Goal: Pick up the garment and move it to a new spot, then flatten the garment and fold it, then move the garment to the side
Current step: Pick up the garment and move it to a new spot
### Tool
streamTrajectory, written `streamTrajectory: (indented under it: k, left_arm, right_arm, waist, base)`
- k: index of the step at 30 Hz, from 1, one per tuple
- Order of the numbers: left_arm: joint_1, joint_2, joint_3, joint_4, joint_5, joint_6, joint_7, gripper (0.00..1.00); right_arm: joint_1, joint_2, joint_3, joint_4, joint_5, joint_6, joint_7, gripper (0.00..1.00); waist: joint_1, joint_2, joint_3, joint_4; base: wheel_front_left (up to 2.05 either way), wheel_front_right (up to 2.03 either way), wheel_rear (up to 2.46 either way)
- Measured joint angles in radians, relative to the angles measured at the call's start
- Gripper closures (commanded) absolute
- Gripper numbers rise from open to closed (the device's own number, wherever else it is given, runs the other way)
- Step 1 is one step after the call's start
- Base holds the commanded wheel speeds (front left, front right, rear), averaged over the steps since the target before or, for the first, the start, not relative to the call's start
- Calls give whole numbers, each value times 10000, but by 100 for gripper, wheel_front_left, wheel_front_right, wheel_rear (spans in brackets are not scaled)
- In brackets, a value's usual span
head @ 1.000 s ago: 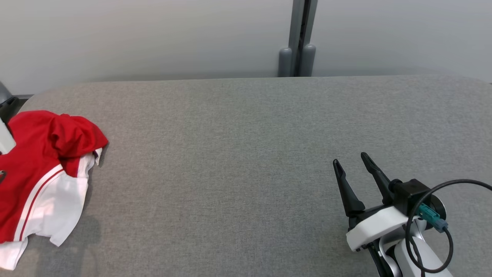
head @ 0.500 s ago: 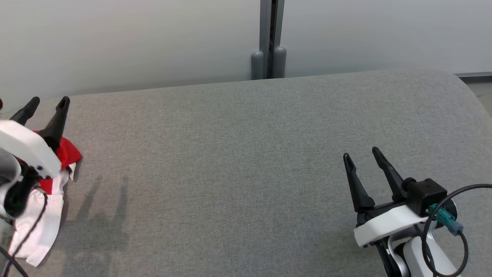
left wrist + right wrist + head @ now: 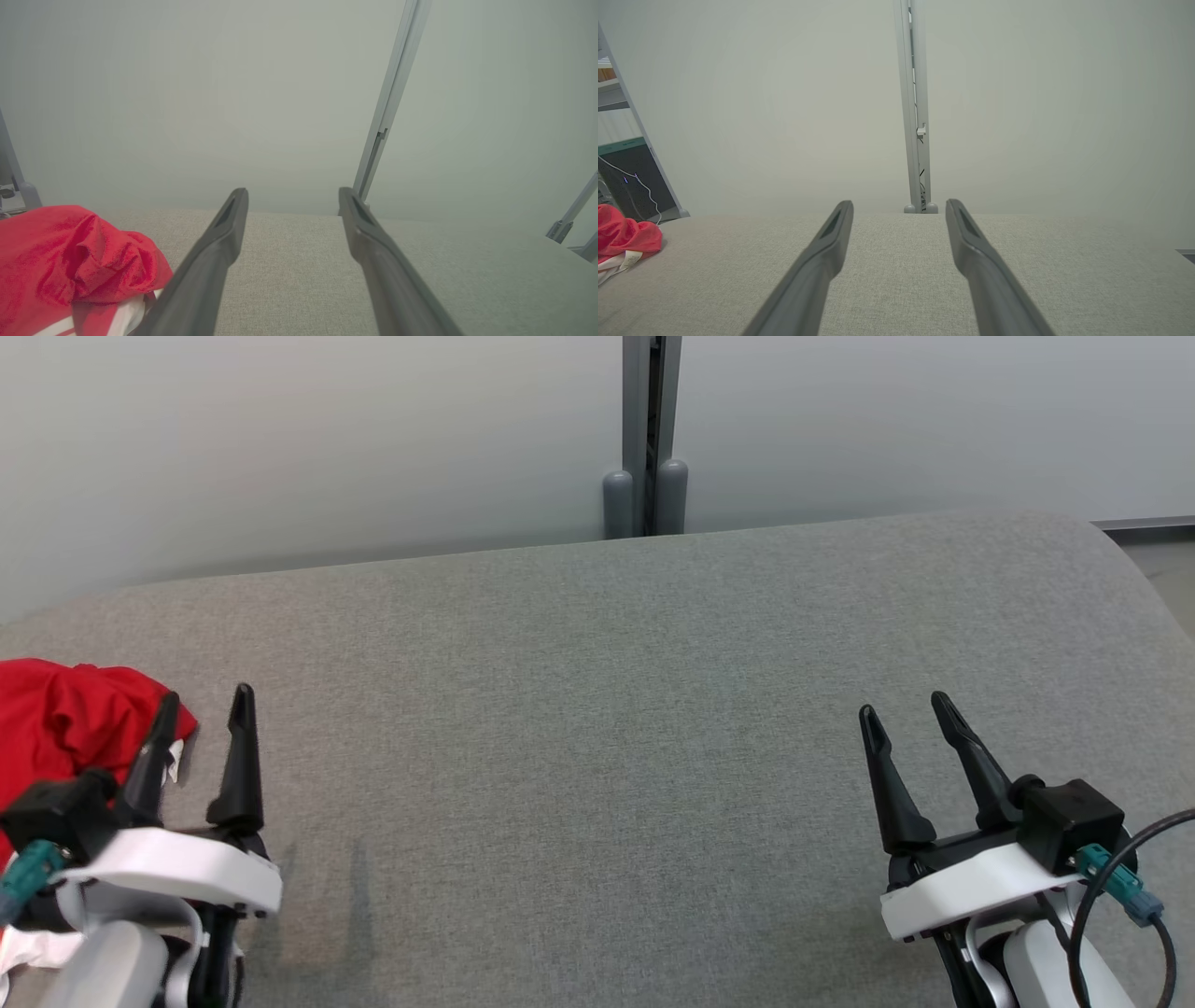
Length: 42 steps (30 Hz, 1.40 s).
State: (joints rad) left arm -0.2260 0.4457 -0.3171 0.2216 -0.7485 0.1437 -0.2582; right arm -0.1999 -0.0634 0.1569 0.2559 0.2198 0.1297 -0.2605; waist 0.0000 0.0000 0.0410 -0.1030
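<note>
Our left gripper (image 3: 205,694) and right gripper (image 3: 904,703) point far, fingers spread and empty; the red jersey (image 3: 65,719) lies bunched left.

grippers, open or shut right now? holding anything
Left gripper: open, empty, jersey beside it.
Right gripper: open, empty.

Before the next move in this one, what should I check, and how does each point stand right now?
1. Left gripper open, holding nothing: ok.
2. Right gripper open, holding nothing: ok.
3. Garment lying on the table, left of the left gripper: ok.
4. Garment flat and folded: not ok, it is bunched.
5. Garment wholly on the table: cannot tell, the picture's edge cuts it off.
</note>
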Motion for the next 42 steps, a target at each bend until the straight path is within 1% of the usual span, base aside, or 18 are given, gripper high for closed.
streamTrajectory:
  k: [3, 7, 10, 14, 19, 28, 42]
  left_arm:
    - [385, -456, 251, -244, 364, 75, -61, 0]
    - [828, -1329, 1064, -840, 1166, 33, -63, 0]
    - [1468, -1998, 1611, -965, 1618, -215, -63, 0]
    - [1926, -2452, 1850, -800, 2357, -617, -63, 0]
    - [1969, -2807, 2134, -546, 2851, -1005, -63, 0]
    - [1802, -3302, 2686, -165, 3317, -1432, -63, 0]
    - [1767, -3634, 3145, 159, 3848, -1791, -65, 0]
  right_arm:
    - [75, -23, -52, -84, 23, 0, 0, 0]
    - [129, -33, -33, -102, 92, 0, 0, 0]
    - [231, -58, -13, -142, 96, 0, 0, 0]
    - [276, -105, -123, -205, 104, 0, 0, 0]
    - [411, -104, -217, -219, 88, 0, 0, 0]
    - [410, -77, -234, -232, 19, 0, 0, 0]
    - [410, -71, -221, -228, -4, 0, 0, 0]
  waist:
    - [-1, 0, -6, 97]
    - [0, 0, -50, 145]
    - [0, 0, -119, 145]
    - [0, 0, -120, 181]
    - [0, 0, -90, 311]
    - [0, 0, -74, 408]
    - [0, 0, -121, 495]
  base:
    - [0, 0, 0]
    - [0, 0, 0]
    - [0, 0, 0]
    - [0, 0, 0]
    - [0, 0, 0]
    - [0, 0, 0]
    - [0, 0, 0]
